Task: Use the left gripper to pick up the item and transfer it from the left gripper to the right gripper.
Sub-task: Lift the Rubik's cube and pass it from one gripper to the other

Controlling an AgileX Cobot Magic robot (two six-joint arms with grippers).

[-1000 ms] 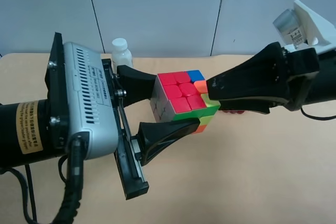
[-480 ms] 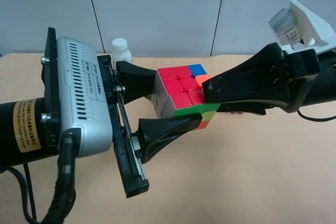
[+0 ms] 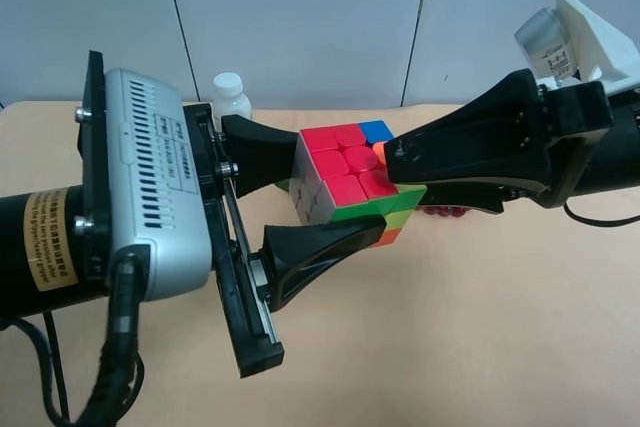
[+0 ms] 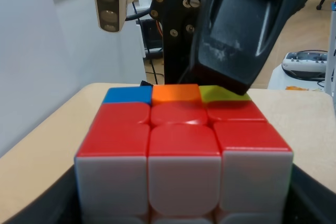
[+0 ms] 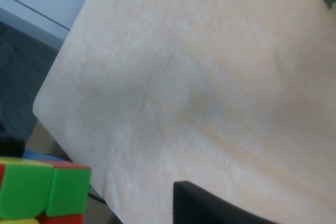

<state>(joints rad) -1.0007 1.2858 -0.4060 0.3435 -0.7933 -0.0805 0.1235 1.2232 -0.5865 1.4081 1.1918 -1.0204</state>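
Note:
The puzzle cube (image 3: 345, 185) is held in the air, red face up, between the two fingers of my left gripper (image 3: 338, 197), which is shut on it. It fills the left wrist view (image 4: 184, 156), white face toward the camera. My right gripper (image 3: 405, 182) has come in from the exterior high view's right. Its jaws stand open, and the upper finger (image 3: 450, 147) lies over the cube's far top edge, also seen in the left wrist view (image 4: 236, 40). The right wrist view shows mostly the tabletop, with a green, red and yellow corner of the cube (image 5: 37, 190) and one black finger (image 5: 210, 205).
A white bottle (image 3: 229, 97) stands at the back of the tan table (image 3: 480, 327). A red grape bunch (image 3: 445, 211) lies on the table under the right gripper. The table's edge shows in the right wrist view (image 5: 58, 77).
My right gripper has moved left, and its upper finger now reaches further over the cube's top. My left gripper shifted slightly at first, then held the cube still.

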